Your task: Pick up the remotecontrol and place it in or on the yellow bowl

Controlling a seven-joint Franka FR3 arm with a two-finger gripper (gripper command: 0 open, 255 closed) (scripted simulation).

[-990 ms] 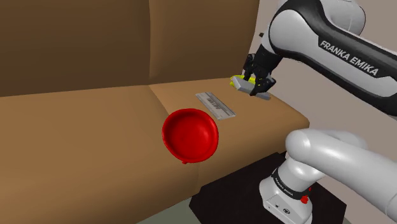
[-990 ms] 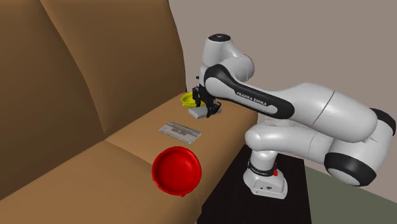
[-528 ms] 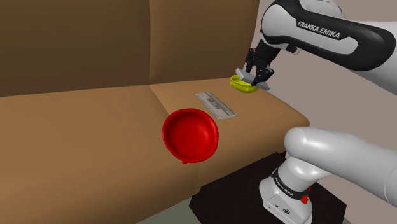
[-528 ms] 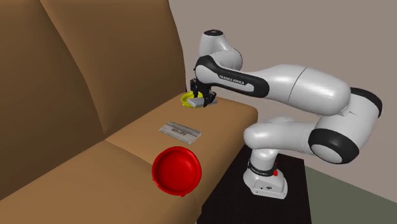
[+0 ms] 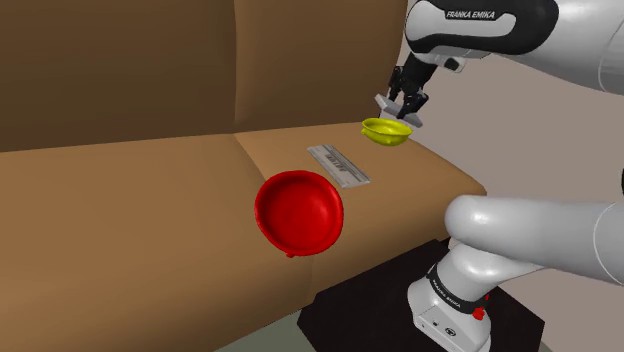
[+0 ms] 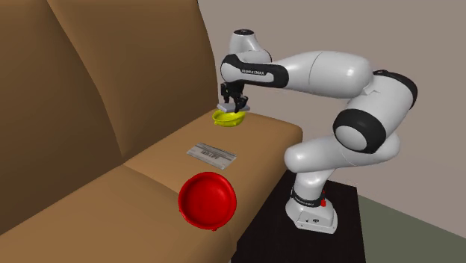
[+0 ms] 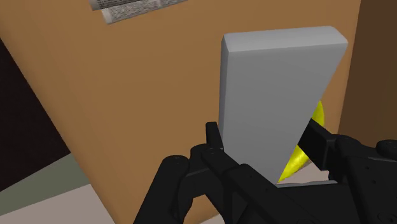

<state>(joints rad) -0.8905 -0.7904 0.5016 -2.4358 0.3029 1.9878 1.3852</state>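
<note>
- Remote control point(image 7: 273, 95): plain grey slab, clamped across its narrow width by the gripper point(image 7: 264, 143), black fingers pressed on both long edges.
- Hanging just above the yellow bowl point(image 5: 385, 131), roughly at 1 o'clock from it in the shoulder view. Not touching it yet, by the look of things.
- Looks pretty long next to that small bowl, so probably ends up leaning on the rim rather than lying inside. Could easily seesaw out if let go off-centre.
- Held tilted too, one end lower. Might catch the rim first and flip or shove the bowl.
- Worth watching where the bowl sits: close to the end of the sofa point(image 5: 150, 200) seat, edge at about 3 o'clock in the shoulder view. Wouldn't take much of a skid that way to lose both overboard.
- Could also jam the fingertips into the rim by going down too far before opening.
- Newspaper point(image 5: 338, 165) at 8 o'clock from the yellow bowl, red bowl point(image 5: 298, 212) further out the same way: well apart, no trouble expected there.
</note>
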